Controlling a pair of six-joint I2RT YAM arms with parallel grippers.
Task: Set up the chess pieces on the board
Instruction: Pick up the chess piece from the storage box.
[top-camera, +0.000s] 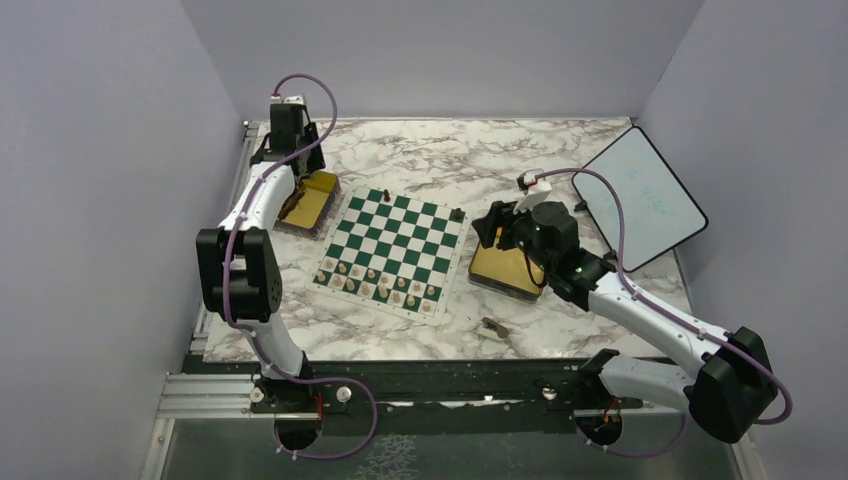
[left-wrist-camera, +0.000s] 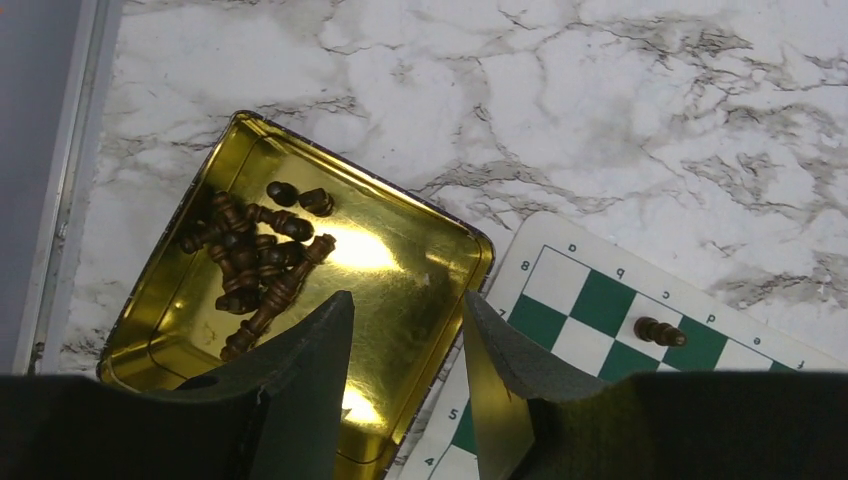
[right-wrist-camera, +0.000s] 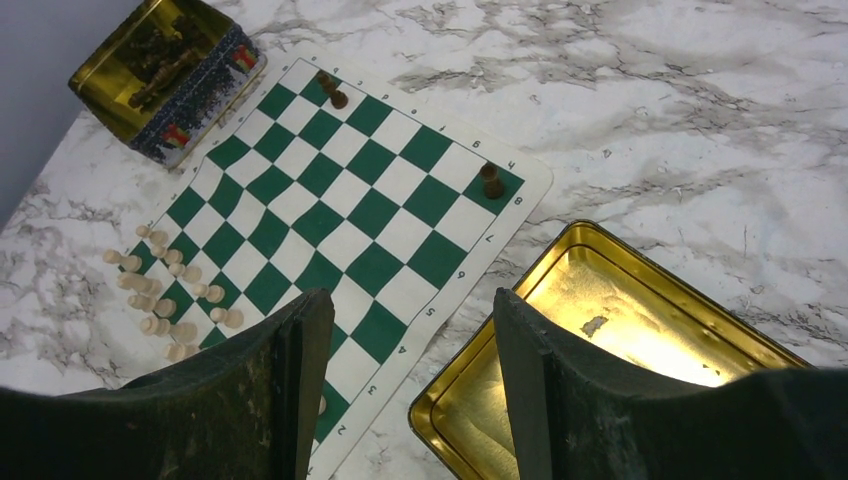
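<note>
Gold left tin (left-wrist-camera: 400, 262), just off the board's far-left corner, held a heap of dark brown pcs (left-wrist-camera: 255, 265), all on their sides & overlapping. The left fingers (left-wrist-camera: 310, 370) hovered above its far end, about half open w/ nothing between them. The right fingers (right-wrist-camera: 270, 390) stood wider apart, also empty, over the gap between the board (top-camera: 395, 245) & the right tin (right-wrist-camera: 610, 300), which looked bare.

On the board, the pale beige pcs (top-camera: 380, 283) filled the two near rows. Only two dark ones were on the far row: one upright at the far-right corner (right-wrist-camera: 491, 180), and one toward the far left (left-wrist-camera: 660, 331) that looked tipped, tho hard to tell. One stray dark pc (top-camera: 492, 325) lay on the surface near the right tin.

Handling, prob.: the pcs are tiny, light, stiff, smooth & round, so they'd roll or squirt out of a sloppy pinch. Best hold is across the narrow stem above the base. I'd start w/ a loose one at the heap's far edge, e.g. (left-wrist-camera: 316, 201), not the tangled middle.
</note>
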